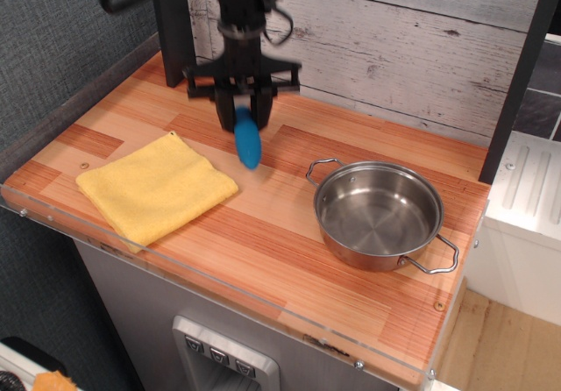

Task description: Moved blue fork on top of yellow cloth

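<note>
The blue fork [247,142] hangs handle-down from my gripper [243,110], lifted a little off the wooden table. Its grey tined head is hidden between the fingers. The gripper is shut on the fork's upper end and is motion-blurred. The yellow cloth [155,187] lies flat at the front left of the table, to the lower left of the fork and apart from it.
A steel pot [379,212] with two handles stands at the right. A dark post [173,23] and the plank wall stand behind the gripper. A clear plastic lip [219,279] runs along the table's front edge.
</note>
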Robot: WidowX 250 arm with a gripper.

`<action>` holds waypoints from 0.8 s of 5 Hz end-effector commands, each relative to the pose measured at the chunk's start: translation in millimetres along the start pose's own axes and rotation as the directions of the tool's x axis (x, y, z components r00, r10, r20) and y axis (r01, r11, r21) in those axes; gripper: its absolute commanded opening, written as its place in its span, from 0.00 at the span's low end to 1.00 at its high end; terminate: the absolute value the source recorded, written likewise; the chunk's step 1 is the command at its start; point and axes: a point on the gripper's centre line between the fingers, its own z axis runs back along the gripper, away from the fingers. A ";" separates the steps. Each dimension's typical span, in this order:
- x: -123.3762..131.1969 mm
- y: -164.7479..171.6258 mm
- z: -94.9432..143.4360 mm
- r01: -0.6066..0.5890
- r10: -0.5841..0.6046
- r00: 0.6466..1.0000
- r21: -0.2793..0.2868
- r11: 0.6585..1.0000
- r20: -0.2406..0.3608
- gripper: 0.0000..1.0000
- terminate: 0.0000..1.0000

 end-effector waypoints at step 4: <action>-72.8 45.5 64.2 -0.227 0.225 0.974 0.078 0.971 0.035 0.00 0.00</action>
